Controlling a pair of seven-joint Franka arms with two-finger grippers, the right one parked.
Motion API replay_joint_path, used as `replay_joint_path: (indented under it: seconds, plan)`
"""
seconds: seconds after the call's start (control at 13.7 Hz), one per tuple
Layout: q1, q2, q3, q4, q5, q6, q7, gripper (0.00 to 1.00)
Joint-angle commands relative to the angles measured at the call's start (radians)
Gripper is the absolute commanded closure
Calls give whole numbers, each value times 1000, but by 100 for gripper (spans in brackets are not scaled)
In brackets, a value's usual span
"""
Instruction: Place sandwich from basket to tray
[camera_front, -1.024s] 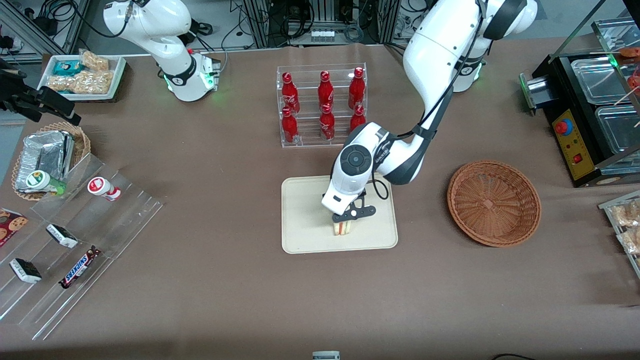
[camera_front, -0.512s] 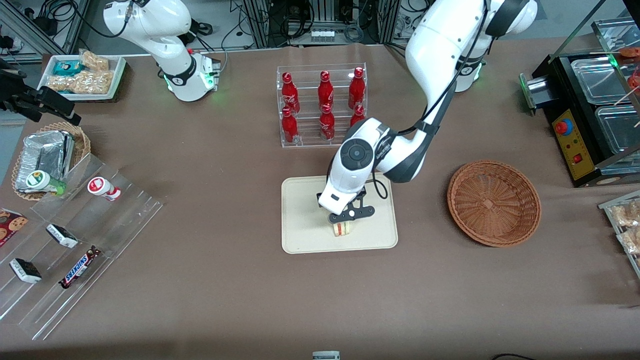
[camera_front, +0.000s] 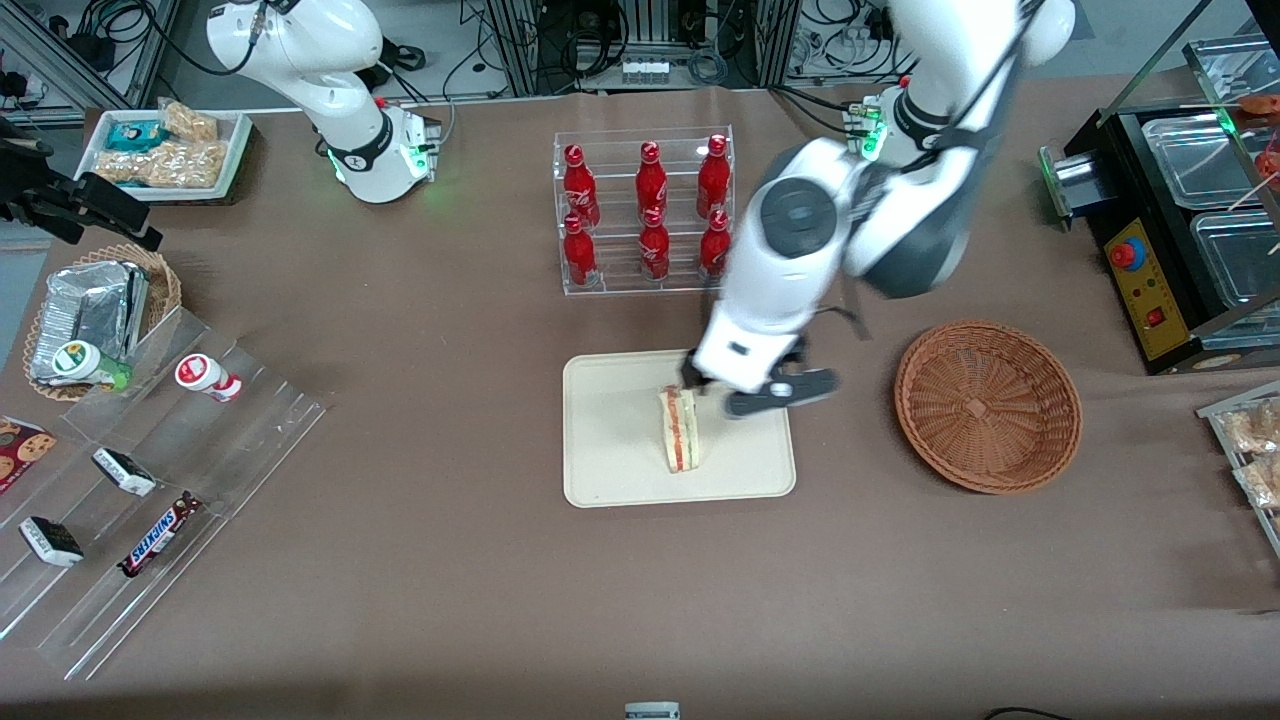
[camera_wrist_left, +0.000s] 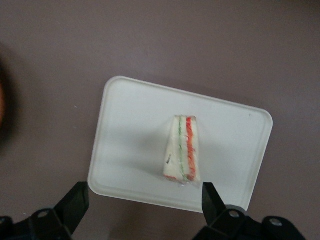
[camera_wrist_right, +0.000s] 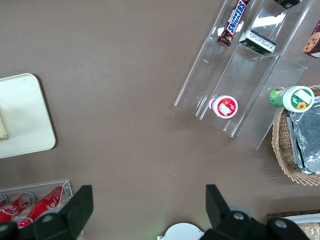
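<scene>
The tool (camera_front: 745, 395), raised above the tray (camera_front: 610, 480), has matt black fingers (camera_wrist_left: 74, 202) that look like plastic, spread wide apart, on a glossy white arm shell. Below it the tray is smooth, matt cream, and the sandwich (camera_front: 678, 430) on it shows soft pale bread under a faintly shiny clear wrap. Beside the tool, the basket (camera_front: 988, 405) is rough brown woven wicker. The surface (camera_front: 450, 600) is matt brown, cloth-like.

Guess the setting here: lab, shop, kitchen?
Most likely a robotics lab staged as a snack counter. Cable-filled equipment racks edge the table, which holds a clear rack of red bottles and an acrylic candy display. The gripper, open, hovers above the tray holding the sandwich.
</scene>
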Motion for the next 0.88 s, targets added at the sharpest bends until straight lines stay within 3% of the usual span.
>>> replay_joint_path:
  seconds: [0.0, 0.51, 0.8]
  plan:
    - [107, -95, 4, -64, -4, -89, 142, 0]
    - [401, -210, 4, -104, -5, -232, 558, 0]
    - [481, -265, 7, -104, 6, -287, 718, 0]
